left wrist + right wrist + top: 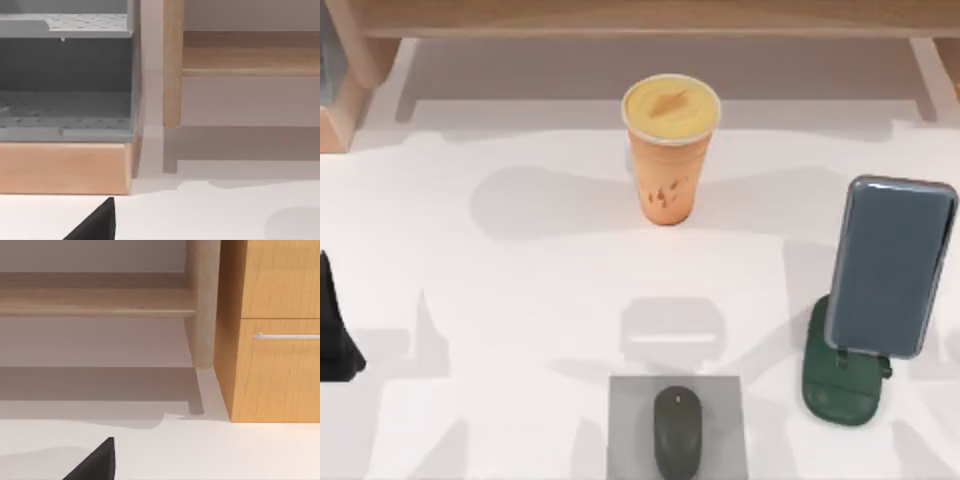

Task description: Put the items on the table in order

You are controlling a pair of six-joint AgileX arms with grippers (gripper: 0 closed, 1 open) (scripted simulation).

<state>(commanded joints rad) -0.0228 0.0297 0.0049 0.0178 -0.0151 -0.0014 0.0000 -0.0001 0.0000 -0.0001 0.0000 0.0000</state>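
left claw [335, 340]: parked at the table's [520, 300] left edge, can't tell its grip
cup [670, 150]: far off to its right, toward the back
mouse [677, 432]: right of the claw, on the pad [630, 440]
phone [890, 265]: way across, propped in the stand [840, 385]

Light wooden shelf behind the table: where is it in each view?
Top view: light wooden shelf along the far edge, behind the orange yellow-lidded cup.
Left wrist view: shelf board beside a grey perforated rack.
Right wrist view: shelf board beside a wooden drawer cabinet.
Shared landmark: the plain white tabletop.
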